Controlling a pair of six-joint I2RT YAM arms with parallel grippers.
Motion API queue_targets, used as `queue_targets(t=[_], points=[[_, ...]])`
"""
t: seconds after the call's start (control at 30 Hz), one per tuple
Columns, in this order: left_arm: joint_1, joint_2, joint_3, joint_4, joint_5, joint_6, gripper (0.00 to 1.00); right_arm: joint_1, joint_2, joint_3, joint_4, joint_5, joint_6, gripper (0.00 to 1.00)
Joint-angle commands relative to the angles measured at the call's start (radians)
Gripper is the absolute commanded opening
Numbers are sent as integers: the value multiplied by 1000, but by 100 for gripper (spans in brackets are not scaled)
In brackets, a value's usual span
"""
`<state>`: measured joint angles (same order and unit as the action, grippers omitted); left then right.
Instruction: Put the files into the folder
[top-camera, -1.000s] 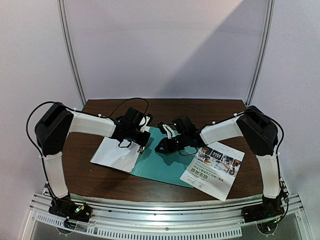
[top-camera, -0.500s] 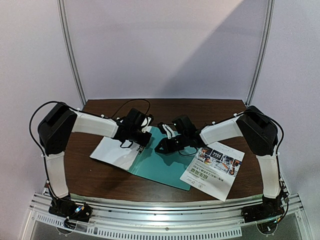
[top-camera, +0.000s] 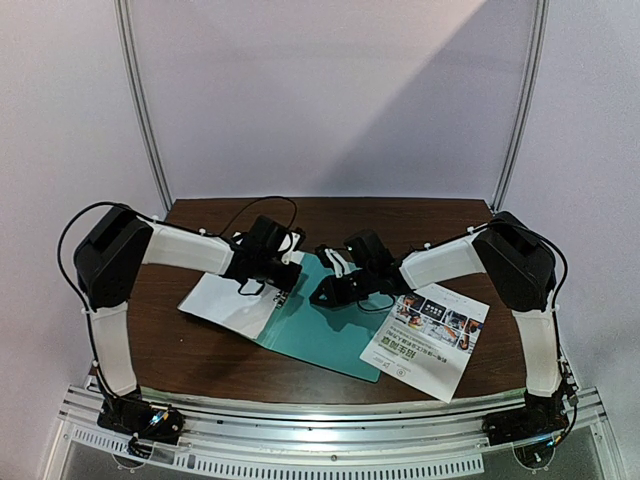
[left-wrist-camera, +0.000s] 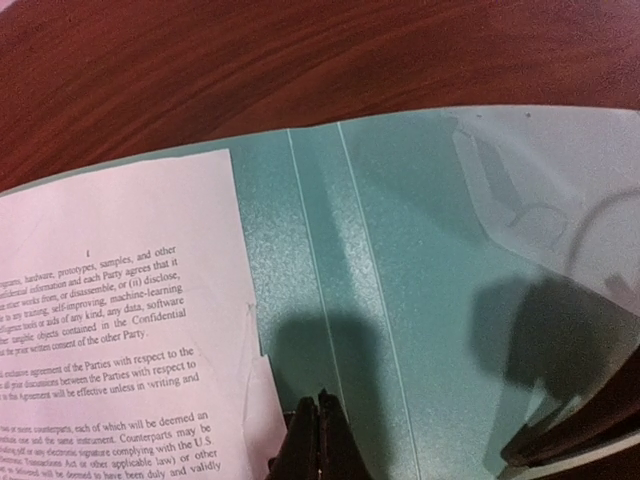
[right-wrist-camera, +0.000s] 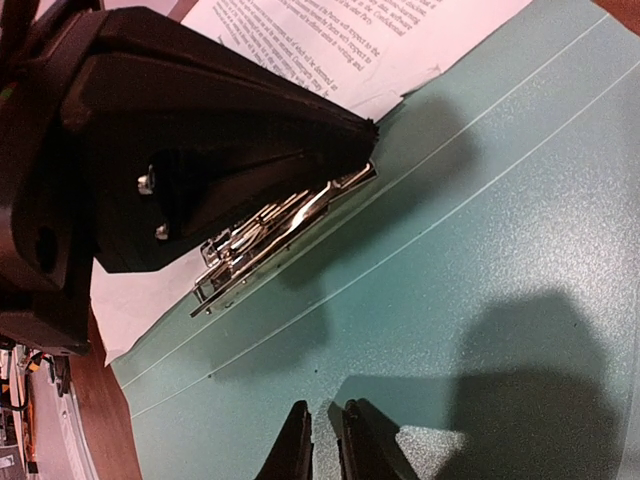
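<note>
The folder (top-camera: 318, 335) lies open and flat at the middle of the tabletop (top-camera: 190, 355), its spine creases running between the two arms. The metal clip (right-wrist-camera: 285, 232) sits along the spine, directly beneath the body of the left gripper (left-wrist-camera: 317, 440).

Left gripper: jaws closed together, tips low over the folder's inner face at the right-hand edge of the text sheet (left-wrist-camera: 120, 300). Whether the sheet's edge is caught between the tips cannot be told. The text sheet lies left of the spine, resting on the folder's open left cover.

Right gripper (right-wrist-camera: 322, 445): jaws set to a narrow gap, nothing between them, tips pointing down at the folder's teal surface just right of the spine creases and near the clip. Contact with the surface cannot be confirmed.

The colour sheet (top-camera: 430, 338) lies on the right side of the tabletop, its left edge overlapping the folder's right edge, well apart from both grippers.
</note>
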<state>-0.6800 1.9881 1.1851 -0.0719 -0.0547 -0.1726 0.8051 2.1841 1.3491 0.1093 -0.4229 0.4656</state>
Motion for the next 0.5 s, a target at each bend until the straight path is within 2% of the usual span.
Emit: queue_targets(t=[0.0, 0.27, 0.47], points=[[-16, 31, -61, -120, 133, -19, 0, 5, 54, -10, -88, 23, -1, 11], [-16, 18, -50, -124, 150, -27, 0, 5, 52, -10, -88, 21, 1, 11], [-15, 44, -38, -171, 77, -23, 0, 4, 48, -13, -89, 21, 1, 11]])
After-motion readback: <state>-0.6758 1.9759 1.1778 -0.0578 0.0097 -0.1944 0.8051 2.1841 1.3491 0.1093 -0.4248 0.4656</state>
